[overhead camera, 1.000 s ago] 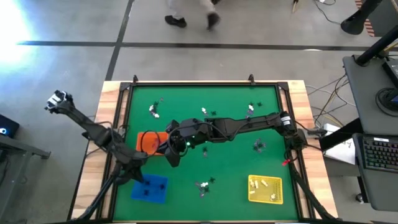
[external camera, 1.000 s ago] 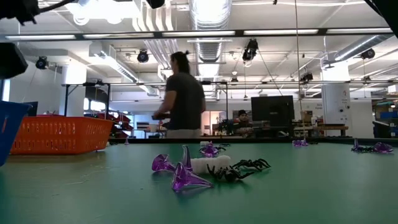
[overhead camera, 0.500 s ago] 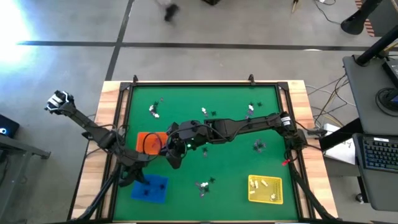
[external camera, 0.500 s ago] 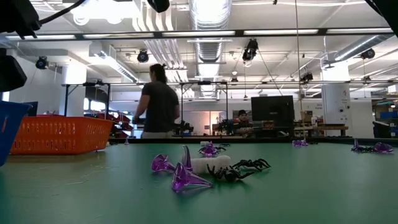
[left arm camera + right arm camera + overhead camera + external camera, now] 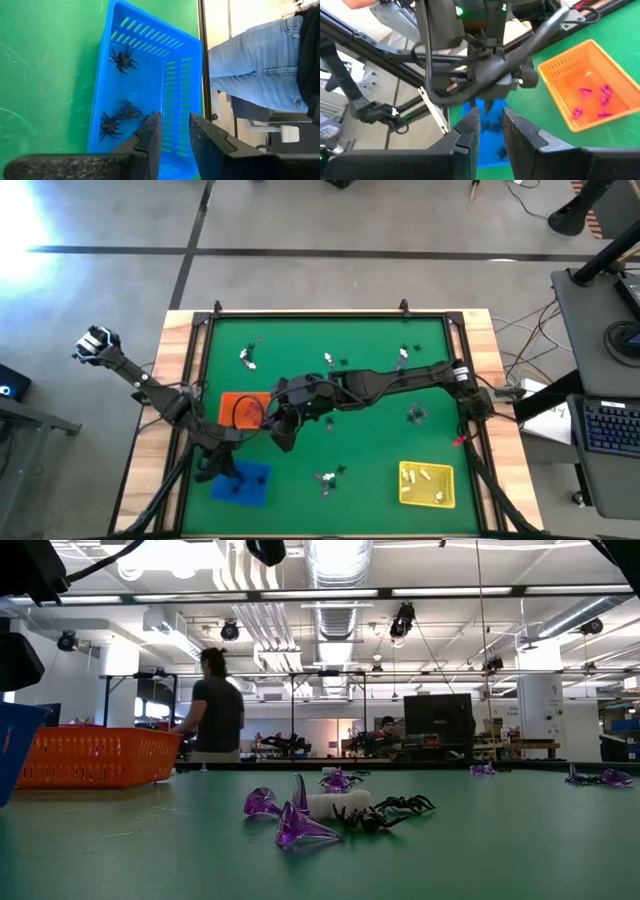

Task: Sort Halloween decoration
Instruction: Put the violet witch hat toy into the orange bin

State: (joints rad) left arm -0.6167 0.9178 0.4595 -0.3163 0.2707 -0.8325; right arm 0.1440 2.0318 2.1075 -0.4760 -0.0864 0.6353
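Now the left end effector [image 5: 172, 132] hangs over the blue tray [image 5: 241, 483] at seven o'clock on the tabletop [image 5: 369, 349], fingers slightly parted and empty after being closed a second ago; black spiders [image 5: 123, 59] lie inside. Right end effector [image 5: 491, 122], narrowly parted and empty, stays beside the orange tray [image 5: 240, 408].

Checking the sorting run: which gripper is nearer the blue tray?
Left. The left gripper hangs right over the blue tray; the right gripper sits off it, beside the orange tray.
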